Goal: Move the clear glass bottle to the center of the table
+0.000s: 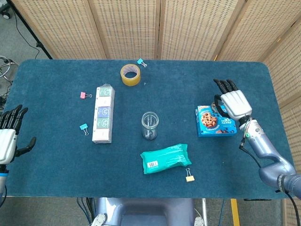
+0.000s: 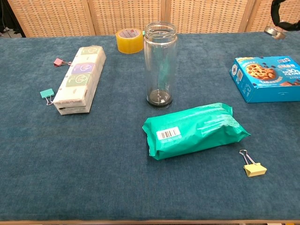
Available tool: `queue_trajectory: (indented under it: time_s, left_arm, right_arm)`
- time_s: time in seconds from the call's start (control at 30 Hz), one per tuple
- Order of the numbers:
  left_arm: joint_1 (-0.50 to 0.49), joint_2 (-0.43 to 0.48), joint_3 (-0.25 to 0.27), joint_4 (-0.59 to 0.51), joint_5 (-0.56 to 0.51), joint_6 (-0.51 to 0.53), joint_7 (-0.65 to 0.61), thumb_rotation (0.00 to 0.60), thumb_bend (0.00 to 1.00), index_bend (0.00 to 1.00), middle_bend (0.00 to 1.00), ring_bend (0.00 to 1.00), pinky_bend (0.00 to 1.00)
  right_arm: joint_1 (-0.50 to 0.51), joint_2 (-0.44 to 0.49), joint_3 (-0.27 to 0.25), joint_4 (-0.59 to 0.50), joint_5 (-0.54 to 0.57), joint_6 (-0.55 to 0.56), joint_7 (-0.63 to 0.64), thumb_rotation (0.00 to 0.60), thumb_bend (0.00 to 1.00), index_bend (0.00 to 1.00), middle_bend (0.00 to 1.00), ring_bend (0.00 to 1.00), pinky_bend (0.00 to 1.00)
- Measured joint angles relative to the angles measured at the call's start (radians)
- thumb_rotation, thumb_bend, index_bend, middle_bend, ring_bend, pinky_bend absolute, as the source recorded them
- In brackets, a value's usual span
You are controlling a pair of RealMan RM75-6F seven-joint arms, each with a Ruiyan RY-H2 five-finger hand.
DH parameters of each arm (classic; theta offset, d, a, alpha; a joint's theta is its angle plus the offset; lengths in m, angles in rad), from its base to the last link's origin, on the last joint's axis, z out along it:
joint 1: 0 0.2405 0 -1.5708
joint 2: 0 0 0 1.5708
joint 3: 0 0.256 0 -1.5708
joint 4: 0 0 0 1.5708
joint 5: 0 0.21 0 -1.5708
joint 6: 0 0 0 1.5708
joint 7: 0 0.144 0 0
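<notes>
The clear glass bottle (image 1: 150,125) stands upright with no lid near the middle of the blue table (image 1: 56,165); the chest view shows the bottle (image 2: 160,65) empty, with nothing touching it. My right hand (image 1: 233,102) hovers over the far right edge of a blue cookie box (image 1: 214,121), fingers extended, holding a small silver lid. Only its fingers (image 2: 283,16) show at the top right corner of the chest view. Holding nothing, my left hand (image 1: 7,136) is at the table's left edge with its fingers spread, far from the bottle.
A green packet (image 2: 194,129) lies just in front of the bottle, a yellow clip (image 2: 253,166) beside it. A tissue pack (image 1: 103,114) with pink and teal clips nearby lies to the left. A tape roll (image 1: 130,75) sits at the back.
</notes>
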Motion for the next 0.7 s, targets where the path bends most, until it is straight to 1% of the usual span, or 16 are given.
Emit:
queue_trajectory:
  time_s: [0.2,0.4,0.53,0.7]
  left_arm:
    - [-0.007,0.012,0.002,0.008,0.004,-0.033,-0.048,0.6,0.34,0.0,0.0,0.0,0.0]
    - [-0.018,0.021,0.005,0.012,0.011,-0.061,-0.086,0.6,0.34,0.0,0.0,0.0,0.0]
    - [-0.022,0.033,0.003,0.012,0.018,-0.07,-0.132,0.6,0.34,0.0,0.0,0.0,0.0]
    - [-0.014,0.051,0.009,0.011,0.041,-0.063,-0.163,0.6,0.34,0.0,0.0,0.0,0.0]
  right_arm:
    - [-0.01,0.107,0.033,-0.212,0.03,0.038,-0.131,0.6,0.57,0.62,0.0,0.0,0.0]
    - [-0.006,0.18,0.069,-0.396,0.061,0.065,-0.253,0.6,0.58,0.62,0.0,0.0,0.0]
    - [0.007,0.203,0.086,-0.488,0.088,0.072,-0.34,0.6,0.58,0.62,0.0,0.0,0.0]
    - [0.041,0.202,0.103,-0.577,0.146,0.065,-0.445,0.6,0.58,0.62,0.0,0.0,0.0]
